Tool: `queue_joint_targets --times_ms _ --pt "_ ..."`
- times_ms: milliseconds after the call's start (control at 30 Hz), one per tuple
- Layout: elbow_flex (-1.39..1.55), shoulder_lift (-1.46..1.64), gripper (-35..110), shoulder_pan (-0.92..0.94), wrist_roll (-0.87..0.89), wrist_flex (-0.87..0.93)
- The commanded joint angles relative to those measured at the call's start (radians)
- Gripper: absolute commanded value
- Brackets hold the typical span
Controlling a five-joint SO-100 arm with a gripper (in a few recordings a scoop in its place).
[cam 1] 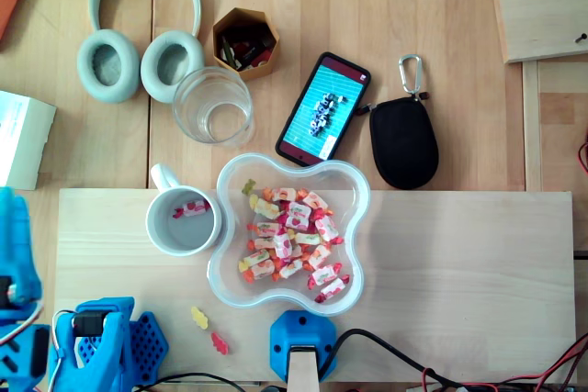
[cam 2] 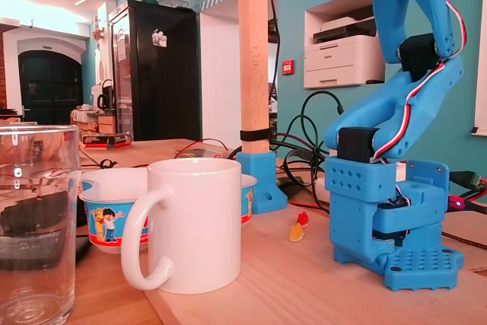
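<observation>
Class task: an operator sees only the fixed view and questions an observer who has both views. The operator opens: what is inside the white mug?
Observer: One wrapped candy lies in the white mug.
Operator: And the bowl behind it?
Observer: It holds many wrapped candies.
Operator: What lies beside the glass, outside my frame?
Observer: In the overhead view, a lit phone lies right of it, beside a black pouch.
</observation>
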Motion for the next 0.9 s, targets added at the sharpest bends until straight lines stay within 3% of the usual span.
queue_joint_targets --times_ms 0,233,867 --pt "-0.044 -0.02 17 0.11 0.121 0.094" --pt "-0.031 -0.021 17 0.291 0.321 0.233" --pt "-0.049 -0.456 17 0.68 0.331 0.333"
